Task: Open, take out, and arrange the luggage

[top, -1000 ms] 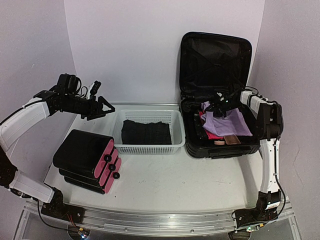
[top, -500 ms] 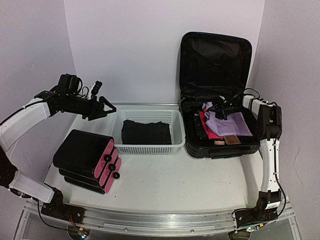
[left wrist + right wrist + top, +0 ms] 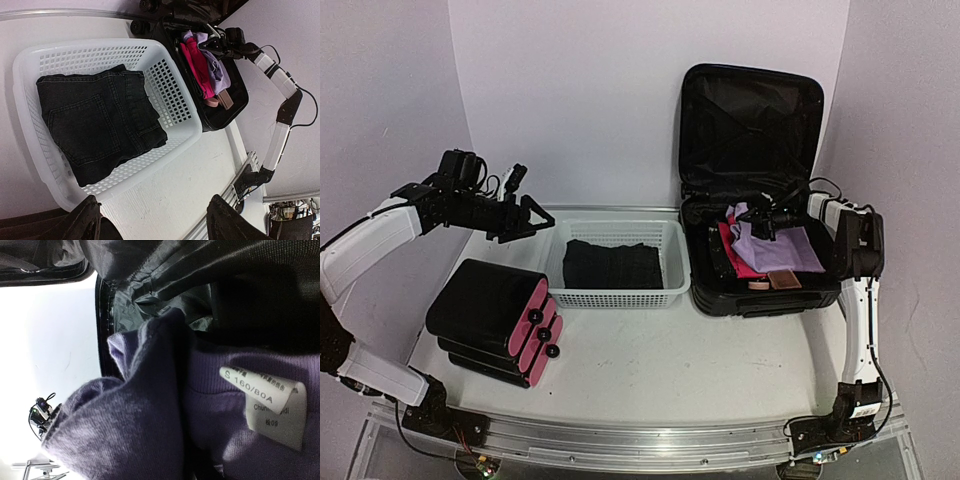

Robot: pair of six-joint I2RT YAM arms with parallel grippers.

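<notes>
The luggage (image 3: 750, 110) is seen at the back right of the table (image 3: 650, 360). Its lid is raised upright against the wall and its lower shell lies flat, just beside the white perforated basket (image 3: 620, 297). The right hand (image 3: 758, 215) is found inside the shell, at a purple garment (image 3: 150, 405). Its fingers are not shown in the wrist view, which is filled by purple knit and a white size label (image 3: 270, 405), so whether the cloth is gripped cannot be told. A pink garment (image 3: 740, 262) is partly covered beneath. The left hand (image 3: 155, 210) is held wide open and empty in the air, left of the basket, in which folded black jeans (image 3: 95, 130) are laid.
</notes>
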